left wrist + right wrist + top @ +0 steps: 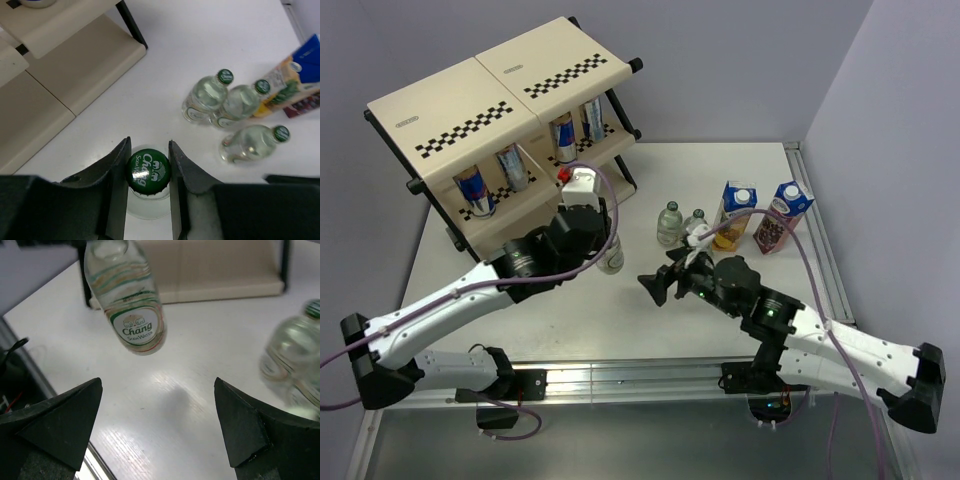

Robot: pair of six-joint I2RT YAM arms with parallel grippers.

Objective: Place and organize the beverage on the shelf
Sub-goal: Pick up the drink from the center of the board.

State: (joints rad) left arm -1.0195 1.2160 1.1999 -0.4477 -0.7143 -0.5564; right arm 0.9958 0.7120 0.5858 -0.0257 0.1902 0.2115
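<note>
My left gripper [610, 243] [149, 150] is shut on the green cap of a small clear bottle [611, 258] [148, 171], which hangs well above the table in front of the shelf [470, 112]. The same bottle shows in the right wrist view [132, 305]. My right gripper [660, 280] [157, 385] is open and empty, high over the table right of it. Three more bottles [205, 95] stand grouped; the top view shows two [669, 222]. The pineapple carton [737, 212] and grape carton [782, 215] stand behind. Several cans [473, 190] stand on the middle tier.
The shelf's bottom tier [75, 65] lies bare just left of the held bottle. A black frame leg [132, 24] stands at its corner. The table's right rail [815, 230] runs past the cartons. The near table edge [60, 405] is well away from my right gripper.
</note>
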